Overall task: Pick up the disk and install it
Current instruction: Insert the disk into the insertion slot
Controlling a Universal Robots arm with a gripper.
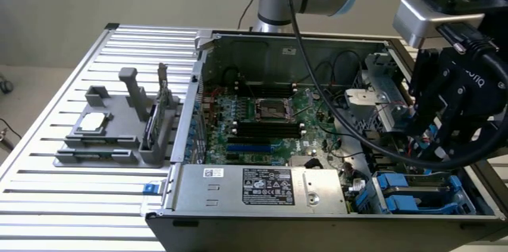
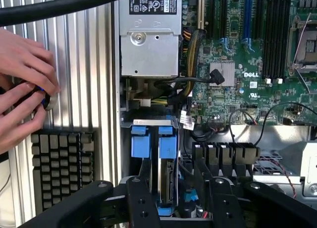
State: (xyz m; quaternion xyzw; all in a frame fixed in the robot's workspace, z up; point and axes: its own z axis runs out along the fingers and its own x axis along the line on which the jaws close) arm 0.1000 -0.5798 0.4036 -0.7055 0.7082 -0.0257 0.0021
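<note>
The disk (image 2: 167, 181) stands on edge in the drive bay at the case's corner, silver-grey with its blue carrier (image 2: 167, 146) at the end. A second blue carrier (image 2: 140, 142) sits beside it. My black gripper (image 2: 181, 193) hangs right over that bay, open, with one finger on either side of the disk and a gap to it on each side. In the exterior view the gripper (image 1: 429, 139) is low over the case's right end, just above the blue carriers (image 1: 397, 195).
The open computer case (image 1: 198, 79) lies on a slatted metal table (image 1: 95, 204). A silver power-supply box (image 1: 262, 186) borders the bay, the motherboard (image 1: 270, 121) beyond it. A grey fixture (image 1: 119, 127) stands at the exterior view's left. A person's hands (image 2: 22, 89) and a keyboard (image 2: 62, 163) are beside the case.
</note>
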